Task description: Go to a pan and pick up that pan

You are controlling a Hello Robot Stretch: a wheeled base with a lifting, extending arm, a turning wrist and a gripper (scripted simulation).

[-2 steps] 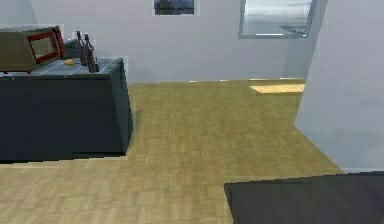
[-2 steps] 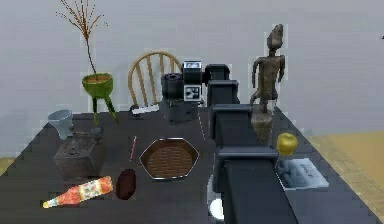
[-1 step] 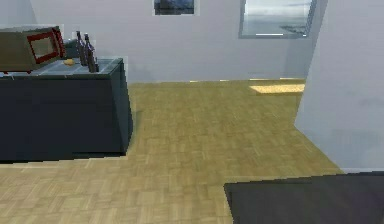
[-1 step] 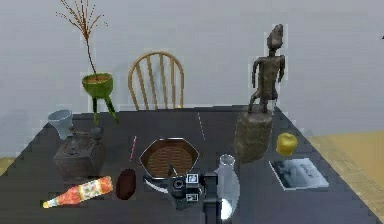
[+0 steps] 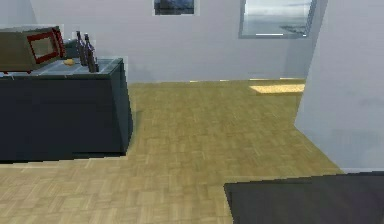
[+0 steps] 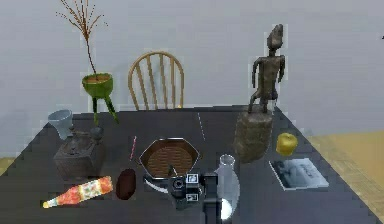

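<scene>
A many-sided pan [image 6: 170, 157] with a brown inside sits on the dark table [image 6: 40, 165] in the arm side view, near the table's front middle. The arm's dark bar [image 6: 212, 208] rises from the bottom edge, with its white marked squares just below the pan. My gripper [image 6: 172, 182] lies at the pan's near rim. I cannot tell whether it holds anything, since the pan stands right behind it.
On the table are a lying bottle [image 6: 78, 193], a dark oval thing [image 6: 126, 184], a dark box [image 6: 80, 155], a grey cup [image 6: 60, 122], a potted plant [image 6: 97, 85], a statue [image 6: 265, 75], a yellow fruit [image 6: 287, 144] and a pale cylinder [image 6: 228, 185]. A chair [image 6: 157, 80] stands behind. Ahead stands a counter [image 5: 60, 115] with a microwave [image 5: 30, 48].
</scene>
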